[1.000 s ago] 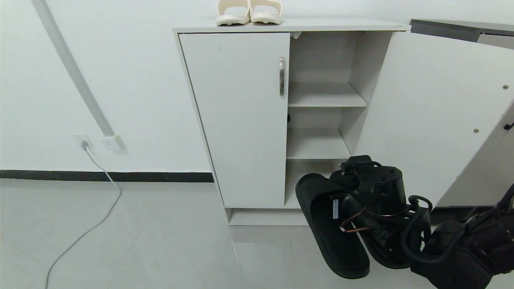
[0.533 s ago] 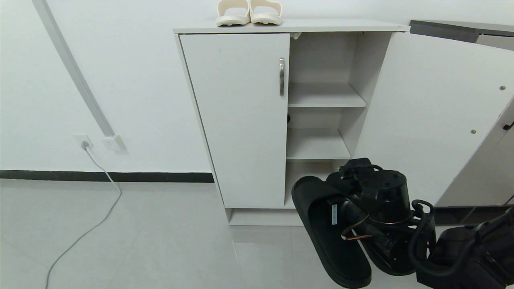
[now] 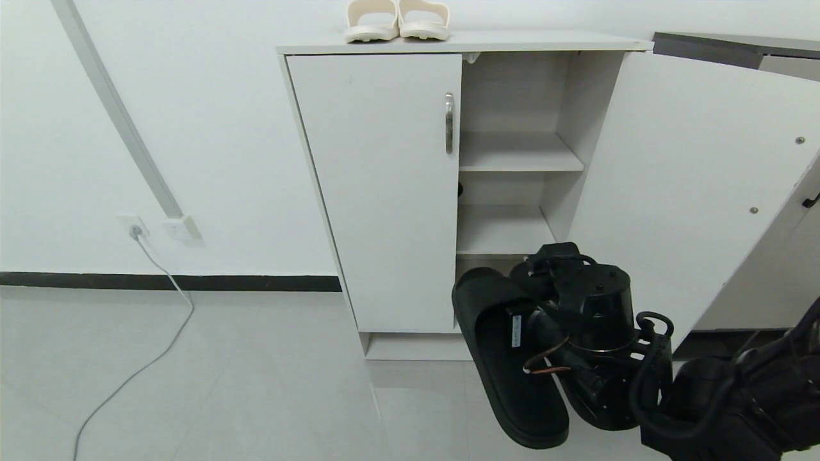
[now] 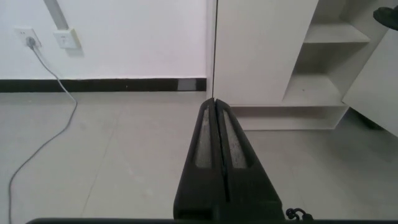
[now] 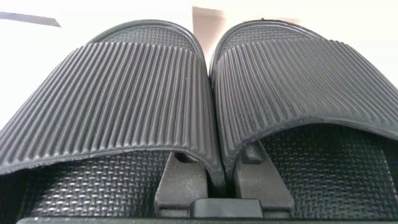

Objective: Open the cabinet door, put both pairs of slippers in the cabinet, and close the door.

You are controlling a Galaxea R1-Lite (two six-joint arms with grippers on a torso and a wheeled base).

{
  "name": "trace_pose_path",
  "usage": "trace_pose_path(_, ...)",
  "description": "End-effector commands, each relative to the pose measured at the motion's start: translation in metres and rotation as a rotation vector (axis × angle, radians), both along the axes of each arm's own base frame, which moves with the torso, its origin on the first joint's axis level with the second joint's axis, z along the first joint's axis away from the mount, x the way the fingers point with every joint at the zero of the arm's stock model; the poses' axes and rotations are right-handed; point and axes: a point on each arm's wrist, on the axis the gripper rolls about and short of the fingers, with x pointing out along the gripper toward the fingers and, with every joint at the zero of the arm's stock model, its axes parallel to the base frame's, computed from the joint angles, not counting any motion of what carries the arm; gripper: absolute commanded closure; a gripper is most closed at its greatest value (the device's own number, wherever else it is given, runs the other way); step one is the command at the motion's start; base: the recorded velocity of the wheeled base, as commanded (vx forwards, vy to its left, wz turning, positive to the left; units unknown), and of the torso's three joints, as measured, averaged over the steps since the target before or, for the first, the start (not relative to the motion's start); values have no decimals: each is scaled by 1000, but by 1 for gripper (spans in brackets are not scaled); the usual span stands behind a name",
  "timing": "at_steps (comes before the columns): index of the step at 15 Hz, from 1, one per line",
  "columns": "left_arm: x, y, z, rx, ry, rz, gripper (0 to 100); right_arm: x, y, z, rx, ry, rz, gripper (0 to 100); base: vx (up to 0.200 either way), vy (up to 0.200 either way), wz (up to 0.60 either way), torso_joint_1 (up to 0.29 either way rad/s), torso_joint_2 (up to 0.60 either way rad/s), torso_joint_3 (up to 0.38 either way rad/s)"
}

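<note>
before the open lower part of the cabinet (image 3: 378,192), the black slippers (image 3: 506,358) are held pinched together by the fingers of the right gripper (image 5: 219,186); cream slippers (image 3: 397,19) are seen on the cabinet top (left gripper (image 4: 215,109) fingers pressed together, nothing between).

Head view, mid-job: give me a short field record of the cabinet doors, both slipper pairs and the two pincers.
white right cabinet door: swung open, shelves exposed
white left cabinet door: closed
black ribbed rubber slippers: held as a pair, low before the open side, not yet inside
cream open-toe slippers: side by side on the cabinet top
right pincer: shut on the black pair, gripping both inner edges
left pincer: shut, empty, low above the grey floor
</note>
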Motion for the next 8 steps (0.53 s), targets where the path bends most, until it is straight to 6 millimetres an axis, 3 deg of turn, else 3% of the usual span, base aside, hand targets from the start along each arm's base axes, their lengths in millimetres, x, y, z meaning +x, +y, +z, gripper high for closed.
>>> trace_pose_path(1, 0, 0, 0, 1, 4, 0, 100, 13, 12, -9, -21, -9, -77, 100, 0, 0, 0, 0, 0, 0)
trace_pose_path(2, 0, 0, 0, 1, 2, 0, 100, 18, 17, -12, -31, -19, -123, 100, 0, 0, 0, 0, 0, 0)
trace_pose_path(8, 0, 0, 0, 1, 4, -2, 100, 22, 33, -11, -26, -41, -128, 100, 0, -200, 0, 2, 3, 2)
